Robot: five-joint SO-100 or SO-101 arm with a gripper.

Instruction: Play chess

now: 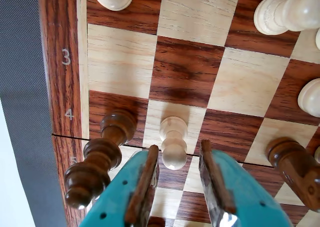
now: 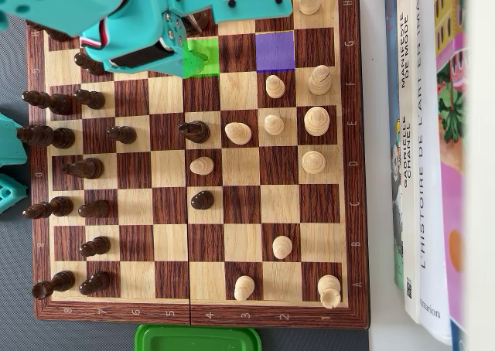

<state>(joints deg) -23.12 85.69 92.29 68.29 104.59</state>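
Note:
A wooden chessboard (image 1: 184,69) fills the wrist view. A white pawn (image 1: 173,142) stands on a light square by the rank 4 mark. My gripper (image 1: 179,148) is open, and the pawn's head sits between the fingertips, close to the left finger (image 1: 145,184). In the overhead view my teal arm (image 2: 155,15) covers the board's top left corner (image 2: 244,204) and hides the jaws. A green-tinted square (image 2: 203,57) lies at its edge and a purple-tinted square (image 2: 275,51) lies to the right.
A dark piece (image 1: 97,159) stands just left of the jaws and another (image 1: 295,169) to the right. White pieces (image 1: 285,12) stand further ahead. Several dark and white pieces cover the board. Books (image 2: 425,134) lie right of it, and a green lid (image 2: 197,339) lies below it.

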